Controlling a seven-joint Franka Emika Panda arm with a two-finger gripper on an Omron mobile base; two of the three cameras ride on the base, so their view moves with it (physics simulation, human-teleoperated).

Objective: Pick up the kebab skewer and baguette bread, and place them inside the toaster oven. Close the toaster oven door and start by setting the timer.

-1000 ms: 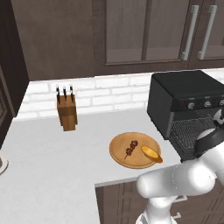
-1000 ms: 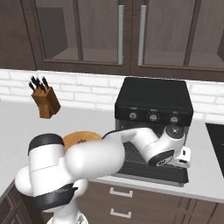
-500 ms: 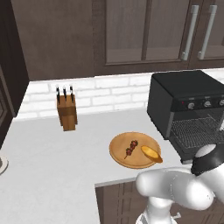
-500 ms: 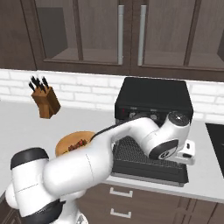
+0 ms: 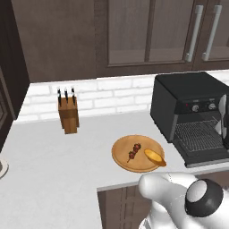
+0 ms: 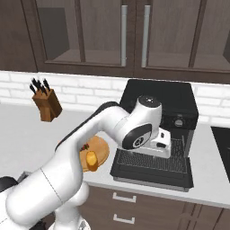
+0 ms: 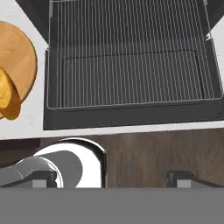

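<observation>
The black toaster oven (image 5: 188, 100) (image 6: 161, 101) stands at the right of the counter. Its door (image 5: 203, 154) (image 6: 152, 173) (image 7: 131, 117) lies folded down, and a wire rack (image 7: 131, 52) shows inside. The kebab skewer (image 5: 134, 152) (image 6: 84, 147) and the golden baguette bread (image 5: 154, 156) (image 6: 92, 159) (image 7: 6, 94) lie side by side on a round wooden board (image 5: 127, 163) (image 6: 102, 150) (image 7: 19, 57) left of the oven. My gripper (image 6: 162, 144) (image 5: 223, 125) (image 7: 111, 179) hovers over the open door, looking down on it. It is open, fingers wide apart, nothing between them.
A wooden knife block (image 5: 68, 114) (image 6: 47, 104) stands by the brick wall at the back left. Dark wall cabinets hang above the counter. The counter's front edge runs just below the open door, with drawers beneath. A dark hob edge (image 6: 222, 148) lies right of the oven.
The arm has swung round and the hand has drawn back left over the open door. The jaws stay wide apart. The food has not moved.
</observation>
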